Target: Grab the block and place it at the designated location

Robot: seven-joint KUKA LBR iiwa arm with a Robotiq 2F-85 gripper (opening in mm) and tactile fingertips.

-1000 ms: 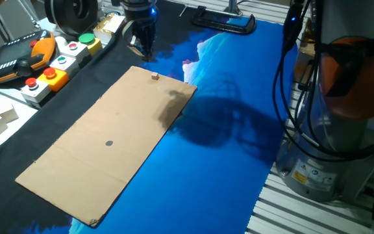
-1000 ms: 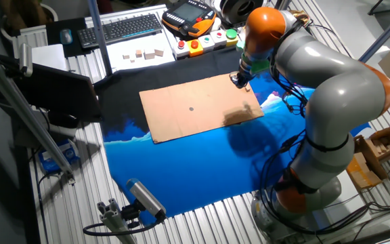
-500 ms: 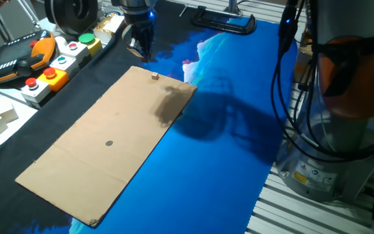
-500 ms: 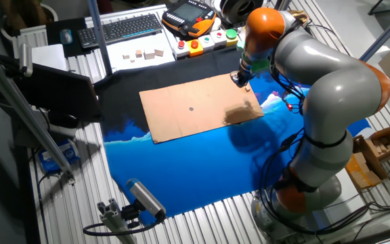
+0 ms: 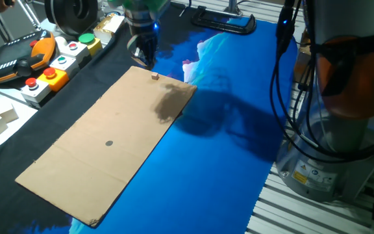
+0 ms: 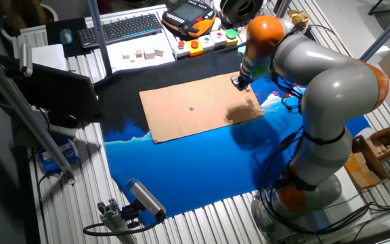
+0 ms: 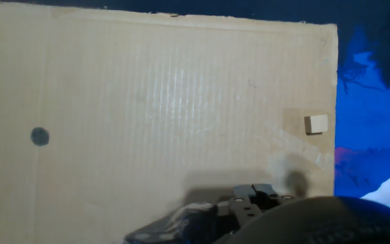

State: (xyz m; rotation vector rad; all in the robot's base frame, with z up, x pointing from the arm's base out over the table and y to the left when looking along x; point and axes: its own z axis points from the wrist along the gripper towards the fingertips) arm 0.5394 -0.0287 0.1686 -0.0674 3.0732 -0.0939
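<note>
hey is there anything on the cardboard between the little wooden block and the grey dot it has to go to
Nothing visible. The block sits near one end of the cardboard sheet and the grey dot near the middle, with only bare cardboard between them. The gripper hangs near the block's end, not holding it.

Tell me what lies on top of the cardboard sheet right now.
On the cardboard sheet lie a tiny tan block near one corner and a dark round dot further along, well apart. The gripper hovers over the edge by the block, so the strip beneath it is hidden.
</note>
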